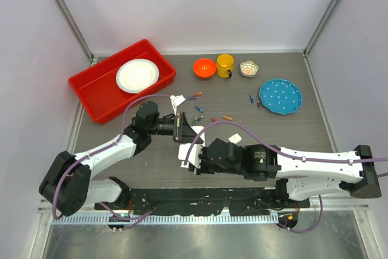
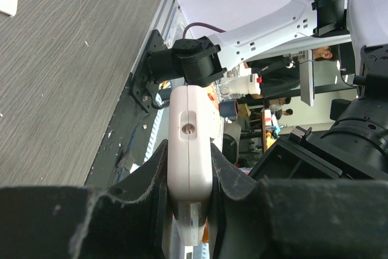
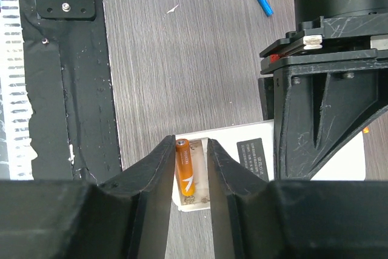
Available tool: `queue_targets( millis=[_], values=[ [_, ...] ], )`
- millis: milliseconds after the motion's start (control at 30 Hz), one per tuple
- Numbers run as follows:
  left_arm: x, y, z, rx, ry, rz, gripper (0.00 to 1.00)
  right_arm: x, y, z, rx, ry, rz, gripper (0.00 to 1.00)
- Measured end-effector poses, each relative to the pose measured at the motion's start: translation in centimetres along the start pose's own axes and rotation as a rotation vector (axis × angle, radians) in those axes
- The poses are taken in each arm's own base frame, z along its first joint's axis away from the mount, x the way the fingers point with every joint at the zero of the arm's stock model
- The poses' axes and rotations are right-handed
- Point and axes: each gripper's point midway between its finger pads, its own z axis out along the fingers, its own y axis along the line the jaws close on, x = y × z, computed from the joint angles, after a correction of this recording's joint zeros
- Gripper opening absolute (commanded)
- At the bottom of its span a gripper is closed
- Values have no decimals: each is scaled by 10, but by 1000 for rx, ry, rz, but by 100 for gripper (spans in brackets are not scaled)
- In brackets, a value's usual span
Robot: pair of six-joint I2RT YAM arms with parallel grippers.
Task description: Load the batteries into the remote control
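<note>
Two arms: both meet at the remote control [image 2: 190, 125], which we take as the landmark for every entry below.
Red tray [image 1: 97, 98]: far left of the remote and beyond it; it holds a white plate [image 1: 137, 75].
Left gripper [image 1: 180, 130]: clamped on the remote, one finger on its front face and one on its back, holding it off the table.
Cover piece [image 1: 177, 100]: small, white, lying just right of the remote.
Remote control: near the front middle of the table, dark-labelled white back turned to the right wrist camera, battery bay [image 3: 200, 177] uncovered.
Orange battery [image 3: 185, 171]: lying lengthwise in the bay, at the remote's free end.
Right gripper [image 3: 191, 144]: jaws parted and astride the orange battery; a strip of bay shows beside one finger, so we judge it unclamped.
Loose batteries [image 1: 227, 117]: scattered beyond the remote and to its right, some close together.
Orange bowl [image 1: 205, 68], yellow mug [image 1: 225, 63], patterned bowl [image 1: 248, 68]: in a row far beyond the remote.
Blue plate [image 1: 280, 96]: far right of the remote.
Handling, batteries: we judge them light, rigid, smooth and prone to roll. Pinch one across the middle of its barrel, with the ends free to seat.
Handling, remote: we judge it light, stiff plastic with slick sides. Hold it by the front and back faces, clear of the bay.
</note>
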Motion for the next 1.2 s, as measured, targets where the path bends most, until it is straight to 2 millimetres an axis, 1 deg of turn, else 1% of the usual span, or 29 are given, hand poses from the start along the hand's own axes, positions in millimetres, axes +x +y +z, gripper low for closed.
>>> queue_targets(
  millis=[67,167,300,567,967,1200],
  values=[
    [0,0,0,0,0,0,0,1,0,1,-1,3,1,27],
    [0,0,0,0,0,0,0,1,1,1,-5,4,3,27],
    [0,0,0,0,0,1,0,1,2,1,-9,4,6,35],
    [0,0,0,0,0,1,0,2,3,0,-14,9,12,42],
    [0,0,0,0,0,0,0,2,4,0,-17,6,20,45],
    [0,3,1,-5,3,-8,0,-2,3,-5,-18,-13,25,47]
  ],
)
